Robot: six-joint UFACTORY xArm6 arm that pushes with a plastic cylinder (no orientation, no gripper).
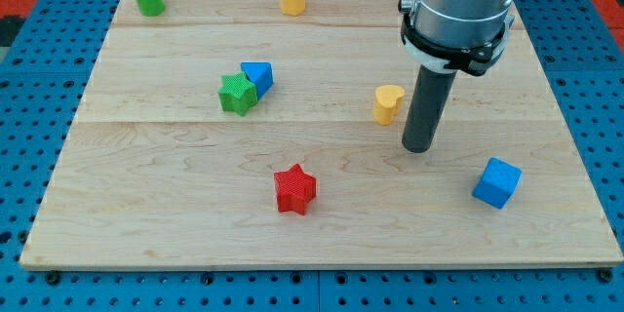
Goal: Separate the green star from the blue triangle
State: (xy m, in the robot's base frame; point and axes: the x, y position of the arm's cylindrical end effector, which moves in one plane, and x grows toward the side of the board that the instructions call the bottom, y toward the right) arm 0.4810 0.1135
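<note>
Wooden board: green star touching blue triangle far left; my tip right, beside yellow block. No jaws, no writing.

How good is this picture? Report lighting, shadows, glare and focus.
Camera view: even, diffuse light, no strong glare on the wooden board; soft short shadows beside my tip and under the red star; the green star and blue triangle, touching, are sharp enough to show their edges; the arm's grey housing is cropped at the view's top.
</note>
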